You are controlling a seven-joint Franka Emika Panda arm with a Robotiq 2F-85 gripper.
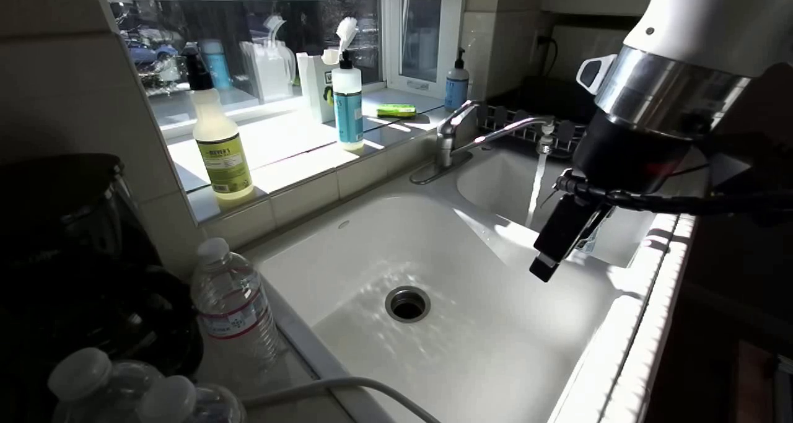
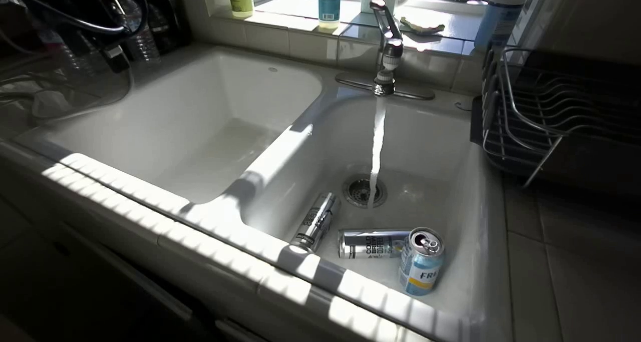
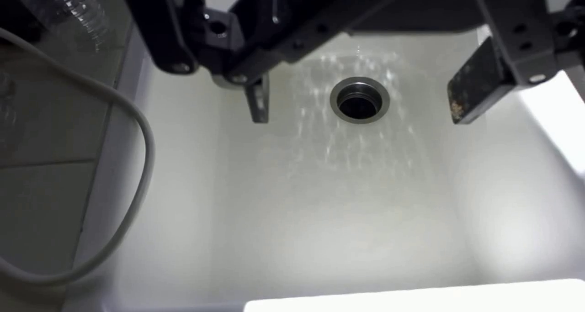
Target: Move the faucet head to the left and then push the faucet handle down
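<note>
Main light for you: daylight at the window. Glare: sill, patches bleached white. Front sink rim: barred with sun and shadow in both exterior views. Faucet head: sharp glints. Dish rack: deep shade. Your wrist view: fingers near-black; ripples of light around the drain; bottom strip burnt out.

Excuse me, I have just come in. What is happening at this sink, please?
A robot arm has its open gripper above one basin, holding nothing. Water runs from the faucet head into the other basin, where three cans sit. The handle slants upward, not yet pushed down, and the gripper touches neither it nor the faucet head.
</note>
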